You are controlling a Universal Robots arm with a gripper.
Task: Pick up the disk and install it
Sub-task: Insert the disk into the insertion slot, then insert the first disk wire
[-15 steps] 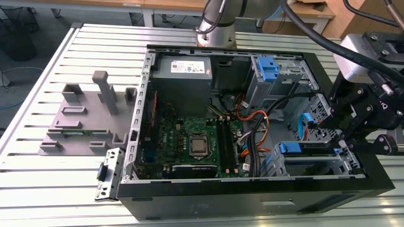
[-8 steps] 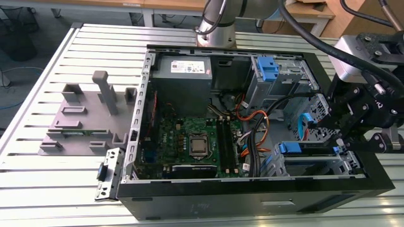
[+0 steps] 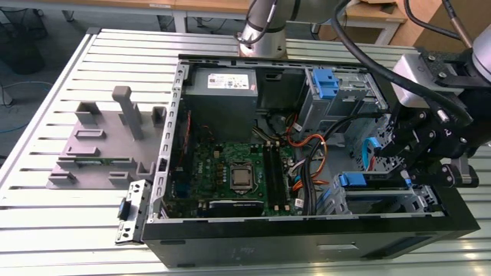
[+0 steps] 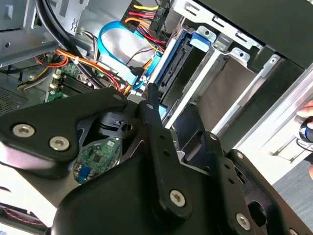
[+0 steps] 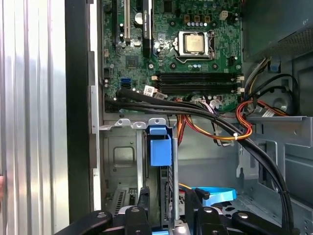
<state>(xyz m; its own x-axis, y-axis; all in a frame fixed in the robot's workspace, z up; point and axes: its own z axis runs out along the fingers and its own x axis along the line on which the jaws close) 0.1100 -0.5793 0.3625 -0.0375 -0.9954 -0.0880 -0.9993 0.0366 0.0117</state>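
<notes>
Disk [image 5: 167, 188] sits edge-up in drive cage [image 5: 120, 156], 4 o'clock of case in exterior view, gripper [image 5: 165, 215] straddling it, hold can't tell; skewed push risks jamming rails or snagging cables [image 5: 195, 115].

The computer case [image 3: 307, 244] was matt black outside, bare grey metal inside; the slatted table [image 3: 46, 230] under it was pale brushed metal; the disk [image 5: 160, 152] rail inside it was smooth blue plastic.

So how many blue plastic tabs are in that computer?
2 blue tabs: one on the far drive cage, one on the near cage. A third blue piece between them might be cable; more may be hidden.
</notes>
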